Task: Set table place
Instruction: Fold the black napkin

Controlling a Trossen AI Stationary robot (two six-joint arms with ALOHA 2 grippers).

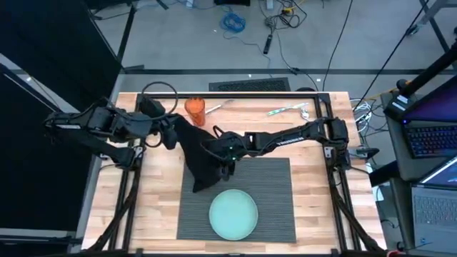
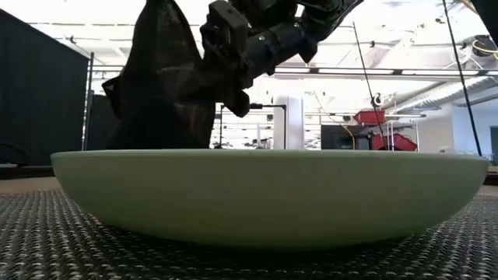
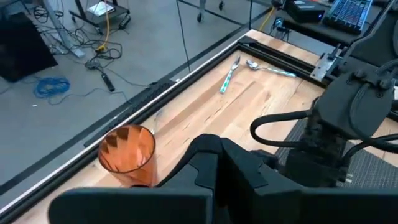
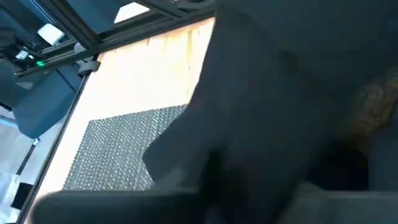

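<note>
We see both tools closed on the black napkin point(image 1: 196, 153), held up between the left tool point(image 1: 173, 134) and right tool point(image 1: 223, 153), draping over the placemat's point(image 1: 275, 196) far-left corner.

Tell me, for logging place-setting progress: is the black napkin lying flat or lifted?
Lifted: the black napkin hangs bunched between the left gripper and right gripper, above the placemat.

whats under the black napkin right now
The black napkin hangs from both tools, left tool and right tool, over the wooden table and the placemat corner. Anything beneath its folds is covered.
</note>
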